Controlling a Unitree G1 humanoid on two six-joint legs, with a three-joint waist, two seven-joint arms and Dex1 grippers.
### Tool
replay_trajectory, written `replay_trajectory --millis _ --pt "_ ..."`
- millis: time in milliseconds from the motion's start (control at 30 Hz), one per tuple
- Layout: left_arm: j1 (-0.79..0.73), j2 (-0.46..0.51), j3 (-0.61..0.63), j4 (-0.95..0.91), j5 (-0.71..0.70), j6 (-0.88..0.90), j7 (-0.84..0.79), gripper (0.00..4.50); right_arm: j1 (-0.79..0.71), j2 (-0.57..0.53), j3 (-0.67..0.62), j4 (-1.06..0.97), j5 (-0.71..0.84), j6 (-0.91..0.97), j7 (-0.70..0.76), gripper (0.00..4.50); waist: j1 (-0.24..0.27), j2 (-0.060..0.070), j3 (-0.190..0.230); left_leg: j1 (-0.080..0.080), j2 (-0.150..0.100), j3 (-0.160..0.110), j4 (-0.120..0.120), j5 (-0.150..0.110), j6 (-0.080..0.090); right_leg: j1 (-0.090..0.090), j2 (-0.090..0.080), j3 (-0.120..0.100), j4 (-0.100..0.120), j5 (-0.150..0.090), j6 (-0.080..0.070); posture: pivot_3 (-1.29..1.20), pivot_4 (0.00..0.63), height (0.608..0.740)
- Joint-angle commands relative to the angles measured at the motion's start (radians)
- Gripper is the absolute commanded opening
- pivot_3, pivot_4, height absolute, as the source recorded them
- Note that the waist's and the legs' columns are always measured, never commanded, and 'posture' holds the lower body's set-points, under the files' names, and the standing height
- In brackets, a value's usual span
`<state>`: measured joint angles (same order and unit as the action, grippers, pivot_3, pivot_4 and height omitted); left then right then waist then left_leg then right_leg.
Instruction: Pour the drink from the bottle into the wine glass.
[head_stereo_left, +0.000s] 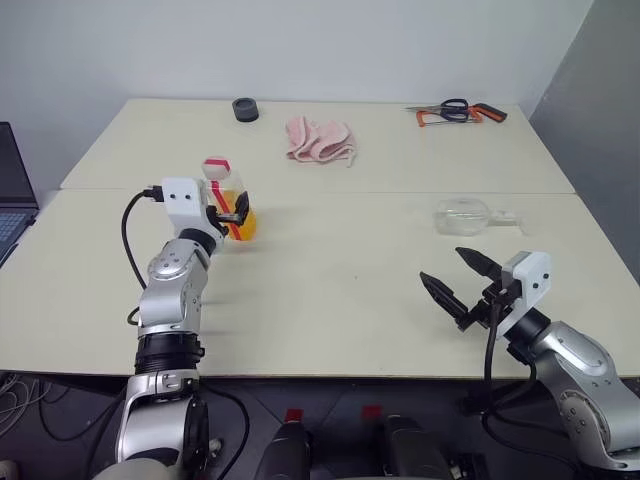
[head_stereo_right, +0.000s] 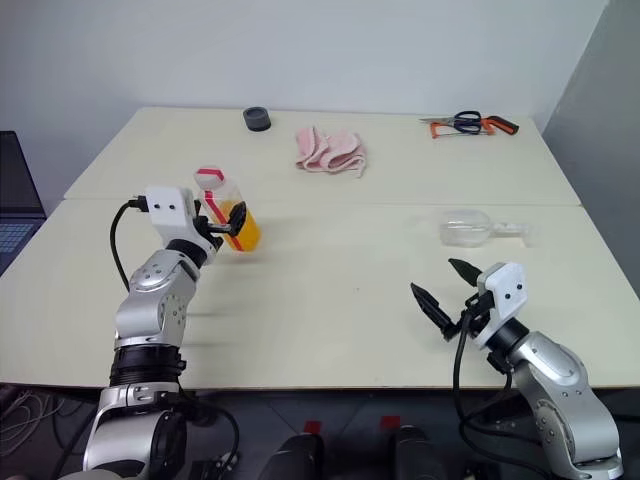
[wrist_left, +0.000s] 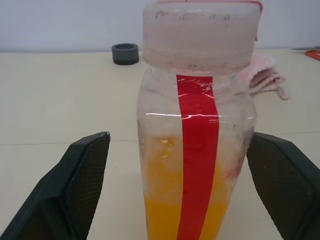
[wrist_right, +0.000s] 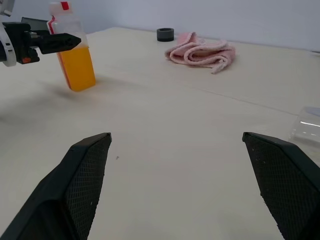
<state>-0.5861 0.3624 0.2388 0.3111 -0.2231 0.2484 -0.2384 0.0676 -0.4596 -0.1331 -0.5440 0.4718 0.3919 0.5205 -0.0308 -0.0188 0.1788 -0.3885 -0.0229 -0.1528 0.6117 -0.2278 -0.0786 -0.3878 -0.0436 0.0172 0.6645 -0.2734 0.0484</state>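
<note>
Nearest, the right gripper hovered over the table with fingers spread, empty. Beyond it the wine glass lay tipped over. Leftward, the left gripper straddled the upright bottle, fingers apart

Orange drink — red-striped clear bottle — pink cloth
</note>
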Motion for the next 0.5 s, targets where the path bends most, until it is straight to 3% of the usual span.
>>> replay_trajectory --millis 33,467,500 --pt "-0.046 0.024 0.002 0.021 0.006 -0.037 -0.021 4.45 0.002 -0.009 0.0 -0.041 -0.003 -0.003 -0.002 4.5 -0.001 0.0 0.0 0.0 0.0 0.0 0.0 0.0 0.0 0.0 0.0 0.0 0.0 0.0 0.0 0.0 0.15 0.74" --pt "-0.104 0.025 -0.016 0.117 0.021 -0.102 -0.07 4.45 0.004 -0.012 0.002 -0.049 -0.008 0.008 -0.011 4.5 -0.001 0.0 0.0 0.0 0.0 0.0 0.0 0.0 0.0 0.0 0.0 0.0 0.0 0.0 0.0 0.0 0.15 0.74" --pt "-0.104 0.025 -0.017 0.119 0.023 -0.108 -0.07 4.27 0.005 -0.012 0.004 -0.049 -0.009 0.008 -0.011 4.5 -0.001 0.0 0.0 0.0 0.0 0.0 0.0 0.0 0.0 0.0 0.0 0.0 0.0 0.0 0.0 0.0 0.15 0.74"
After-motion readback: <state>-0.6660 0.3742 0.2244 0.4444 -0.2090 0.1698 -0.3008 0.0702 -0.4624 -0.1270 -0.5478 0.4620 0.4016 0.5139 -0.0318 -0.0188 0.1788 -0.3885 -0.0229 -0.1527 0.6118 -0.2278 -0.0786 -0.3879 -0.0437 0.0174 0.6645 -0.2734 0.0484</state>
